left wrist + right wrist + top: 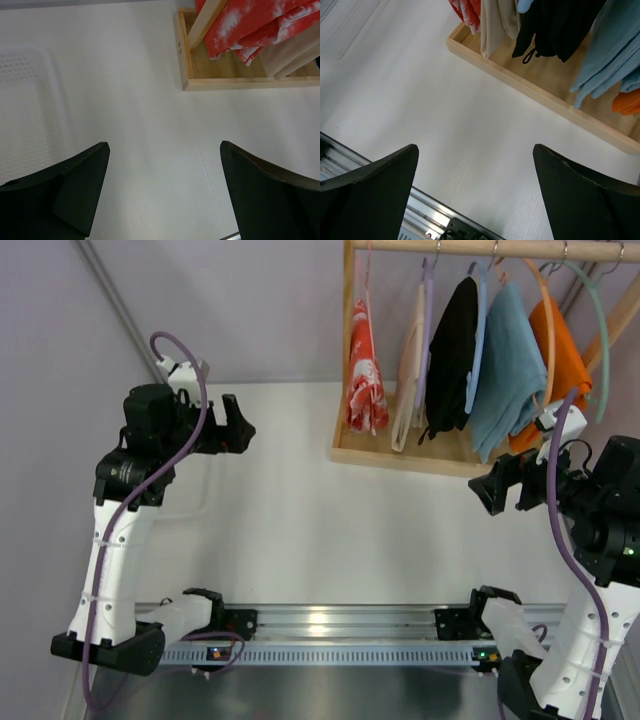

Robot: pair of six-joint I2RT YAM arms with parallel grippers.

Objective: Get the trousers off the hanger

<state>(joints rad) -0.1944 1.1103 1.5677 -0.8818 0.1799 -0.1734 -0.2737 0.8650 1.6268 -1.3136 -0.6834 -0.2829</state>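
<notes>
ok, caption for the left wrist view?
Open left fingers over the white table, red printed trousers hanging above the wooden rack base ahead.

White table point(300, 500), pale wall point(250, 300)

- The hanger point(368, 280), at the left end of the wooden rack point(410, 461), shows only as a hair-thin line. Its hook is cut off by the top edge of the overhead view.
- The trousers point(245, 27) hang over the rack's left corner. The left wrist view cuts them off at its top and right edges, and the right wrist view shows only a sliver.
- The rack's right end runs past the overhead view's edge, and the right arm point(610, 500) covers its near right corner.
- The orange garment point(565, 345), at the rack's right end, is partly behind the blue garment point(510, 370).
- The white perforated tray point(25, 100), left of the rack, is cut off by the edge of the left wrist view.
</notes>
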